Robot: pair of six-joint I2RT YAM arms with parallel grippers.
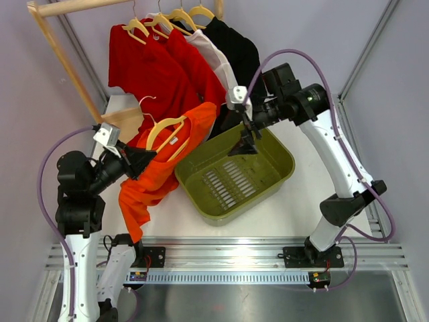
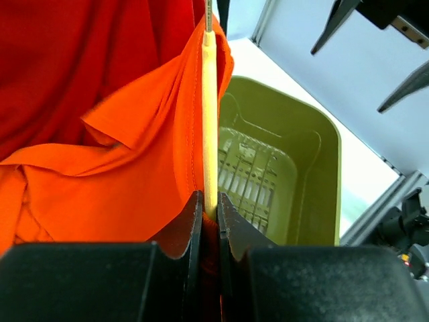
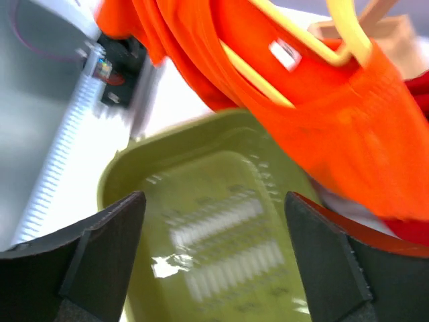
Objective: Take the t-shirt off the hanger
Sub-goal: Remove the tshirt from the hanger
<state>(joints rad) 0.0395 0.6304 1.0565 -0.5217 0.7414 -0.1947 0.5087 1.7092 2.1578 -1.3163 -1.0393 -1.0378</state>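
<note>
The left gripper [image 2: 210, 204] is clamped on the pale bar of the hanger [image 2: 210, 114], and the orange t-shirt [image 2: 127, 174] drapes against its jaws. The right gripper [image 3: 214, 199] has its jaws wide apart, empty, over the green basket [image 3: 127, 168]. The shirt hangs on the hanger between the left arm and the basket. It looks light and limp, and is likely to catch at the collar. The loose shoulder fabric seems the best place to pinch, pulling against the stiff hanger.

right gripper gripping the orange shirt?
No, the right gripper stands wide open with only the green basket showing between its jaws; the orange t-shirt is not between them.
</note>
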